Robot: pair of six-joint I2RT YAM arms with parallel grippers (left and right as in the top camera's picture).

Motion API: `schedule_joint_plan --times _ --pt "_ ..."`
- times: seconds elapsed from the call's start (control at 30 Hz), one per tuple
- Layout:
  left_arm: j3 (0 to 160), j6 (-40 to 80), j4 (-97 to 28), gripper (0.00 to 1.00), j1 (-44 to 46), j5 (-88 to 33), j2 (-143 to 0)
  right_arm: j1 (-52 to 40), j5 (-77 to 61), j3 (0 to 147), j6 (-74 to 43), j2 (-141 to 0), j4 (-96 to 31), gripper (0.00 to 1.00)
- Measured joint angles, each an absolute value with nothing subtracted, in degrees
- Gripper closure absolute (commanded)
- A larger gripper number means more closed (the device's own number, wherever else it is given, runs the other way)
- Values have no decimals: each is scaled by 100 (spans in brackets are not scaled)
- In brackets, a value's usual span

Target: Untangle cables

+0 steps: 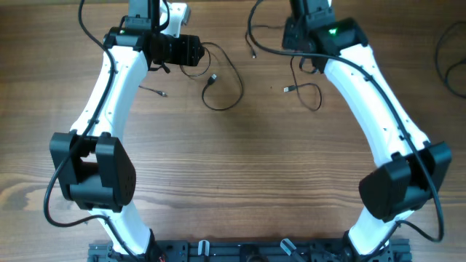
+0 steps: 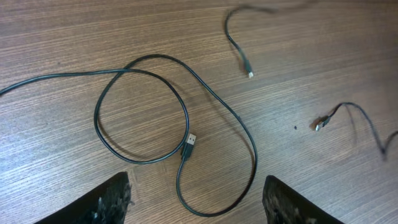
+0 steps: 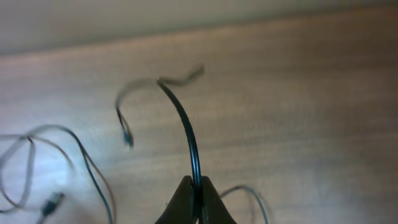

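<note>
One thin black cable (image 2: 186, 118) lies on the wooden table in two loose loops, its plug (image 2: 189, 142) inside the crossing. My left gripper (image 2: 196, 202) hangs open well above the table, with nothing held. In the overhead view this cable (image 1: 222, 84) lies right of the left gripper (image 1: 198, 52). My right gripper (image 3: 196, 190) is shut on a second cable (image 3: 186, 127), which rises from the jaws and bends left. A plug end (image 1: 287, 89) with a loop lies below the right arm.
Another loose plug end (image 2: 249, 71) and a further one (image 2: 320, 123) lie to the right in the left wrist view. Thicker black cords (image 1: 448, 58) curl at the table's far right edge. Both arm bases (image 1: 95, 171) stand near the front edge.
</note>
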State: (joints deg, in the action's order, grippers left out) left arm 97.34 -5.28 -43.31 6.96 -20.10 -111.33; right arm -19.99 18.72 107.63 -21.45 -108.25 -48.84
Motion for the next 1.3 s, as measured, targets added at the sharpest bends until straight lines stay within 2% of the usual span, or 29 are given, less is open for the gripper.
schedule_joint_plan --times 0.43,0.73,0.9,1.3 --pt "9734 -528 -4375 29 696 -1839 -11065 -1990 2663 12899 -2071 -10462 -6567 96" --pt "9734 -528 -4460 30 696 -1831 -11056 -1597 3411 13622 -2064 -10422 -7214 96" --pt "9734 -528 -4460 30 698 -1831 -11054 -991 3555 13863 -2049 -10344 -7439 96" --pt "9734 -528 -4458 30 698 -1741 -11054 1538 3514 13885 -2049 -10285 -7441 96"
